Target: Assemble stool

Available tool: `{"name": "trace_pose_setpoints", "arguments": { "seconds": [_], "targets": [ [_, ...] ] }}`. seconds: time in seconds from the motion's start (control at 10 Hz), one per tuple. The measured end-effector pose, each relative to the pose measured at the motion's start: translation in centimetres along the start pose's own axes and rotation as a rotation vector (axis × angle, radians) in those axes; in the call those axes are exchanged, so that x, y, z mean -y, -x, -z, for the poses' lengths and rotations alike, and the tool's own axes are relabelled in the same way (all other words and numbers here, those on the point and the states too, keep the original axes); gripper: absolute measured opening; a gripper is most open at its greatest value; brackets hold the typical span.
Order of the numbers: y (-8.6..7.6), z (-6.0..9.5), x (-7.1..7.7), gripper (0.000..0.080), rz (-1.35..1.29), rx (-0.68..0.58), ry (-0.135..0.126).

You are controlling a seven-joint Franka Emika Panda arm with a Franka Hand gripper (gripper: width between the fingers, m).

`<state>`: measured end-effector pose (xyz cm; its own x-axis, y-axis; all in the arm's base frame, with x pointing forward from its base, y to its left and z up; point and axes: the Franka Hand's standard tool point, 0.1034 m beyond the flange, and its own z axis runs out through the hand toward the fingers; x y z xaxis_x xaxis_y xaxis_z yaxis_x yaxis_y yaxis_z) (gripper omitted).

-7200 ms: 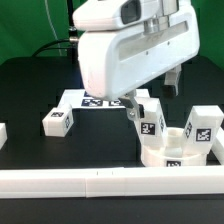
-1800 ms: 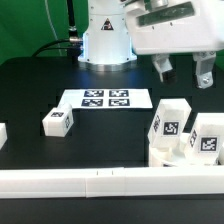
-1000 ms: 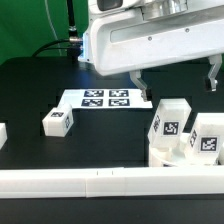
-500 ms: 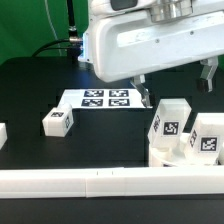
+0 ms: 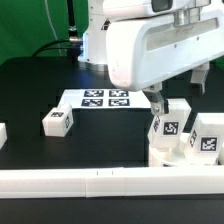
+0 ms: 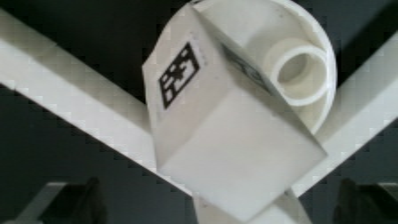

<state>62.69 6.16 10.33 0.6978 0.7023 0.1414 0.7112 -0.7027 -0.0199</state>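
The white round stool seat (image 5: 166, 156) lies at the exterior view's right front. Two tagged white legs stand in it, one (image 5: 168, 122) to the left and one (image 5: 208, 135) to the right. A third leg (image 5: 57, 121) lies loose at the left. My gripper (image 5: 178, 93) is open and empty just above the left standing leg, with one finger on each side of its top. In the wrist view that leg (image 6: 222, 120) fills the middle, with the seat (image 6: 294, 45) and an empty socket behind it. The dark fingertips (image 6: 71, 200) stand apart on both sides of it.
The marker board (image 5: 105, 99) lies behind the middle of the table. A long white rail (image 5: 90, 181) runs along the front edge, and it also shows in the wrist view (image 6: 54, 75). A white piece (image 5: 2, 132) sits at the far left edge.
The arm has swung toward the exterior view's right and risen slightly, so the open gripper now stands over the left standing leg. That leg has shifted to the right.
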Motion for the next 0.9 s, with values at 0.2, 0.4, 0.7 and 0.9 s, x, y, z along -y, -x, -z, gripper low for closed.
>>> {"name": "trace_pose_setpoints", "arguments": {
  "seconds": [0.2, 0.4, 0.7, 0.9],
  "targets": [
    [0.16, -0.3, 0.0, 0.0649, 0.17, 0.004, 0.027],
    [0.17, -0.21, -0.13, 0.0649, 0.339, 0.021, 0.041],
    [-0.13, -0.07, -0.41, 0.0649, 0.543, 0.026, 0.069],
    [-0.25, 0.37, -0.66, 0.0649, 0.683, 0.049, 0.085]
  ]
}}
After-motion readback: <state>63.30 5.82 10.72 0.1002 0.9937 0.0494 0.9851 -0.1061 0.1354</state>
